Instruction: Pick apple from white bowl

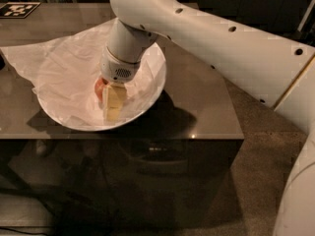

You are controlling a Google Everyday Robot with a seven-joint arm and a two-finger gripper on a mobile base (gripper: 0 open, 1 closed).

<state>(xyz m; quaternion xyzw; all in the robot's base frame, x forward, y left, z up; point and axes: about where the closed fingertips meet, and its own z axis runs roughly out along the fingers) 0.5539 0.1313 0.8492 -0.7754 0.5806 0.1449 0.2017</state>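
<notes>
**Gripper down in the bowl, at the apple**

I have the gripper [112, 102] lowered inside the white bowl [140, 113], a little toward its near side. The apple [100, 87] lies in the bowl too, right at the gripper, and only a red sliver of it shows past the wrist. I cannot tell whether the gripper has closed on the apple or not.

The arm [221, 48] comes in from beyond the bowl's right rim and passes above it, so that side is crowded overhead. Crumpled white paper [29, 58] lines the bowl and spills over its left and far rims onto the table [206, 107].

The bowl's near rim sits just beside the table's front edge, leaving little margin there. To the right of the bowl, bare tabletop runs to the table's right edge. Far behind the bowl on the left, a black-and-white marker [17, 9] lies flat.
</notes>
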